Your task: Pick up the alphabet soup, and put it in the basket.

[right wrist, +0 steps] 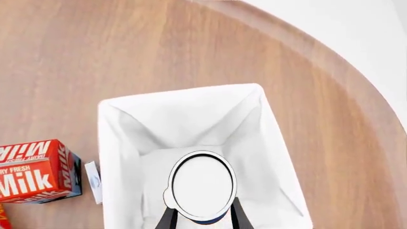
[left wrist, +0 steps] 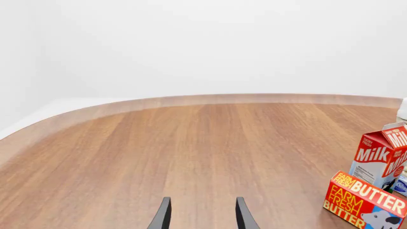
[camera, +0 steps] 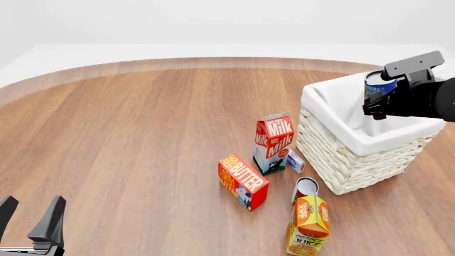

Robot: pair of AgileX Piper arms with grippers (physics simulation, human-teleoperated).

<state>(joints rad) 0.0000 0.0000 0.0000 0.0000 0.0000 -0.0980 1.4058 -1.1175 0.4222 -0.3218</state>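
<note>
The alphabet soup [camera: 379,85], a small can with a blue label, hangs over the open top of the basket [camera: 334,146] at the table's right side. My right gripper [camera: 375,101] is shut on it. The right wrist view looks straight down on the can's pale lid [right wrist: 203,186], a dark finger on each side of it, with the basket's white liner [right wrist: 127,138] underneath. Far from both, at the near left corner, my left gripper [camera: 30,216] stands open and holds nothing; its fingers [left wrist: 163,215] point across bare wood.
A milk carton [camera: 274,141] stands just left of the basket with a small box [camera: 295,160] at its foot. A butter box [camera: 243,181], a second can [camera: 306,188] and an orange juice carton [camera: 308,224] lie in front. Milk [left wrist: 381,157] and butter [left wrist: 362,200] also show at the left wrist view's edge.
</note>
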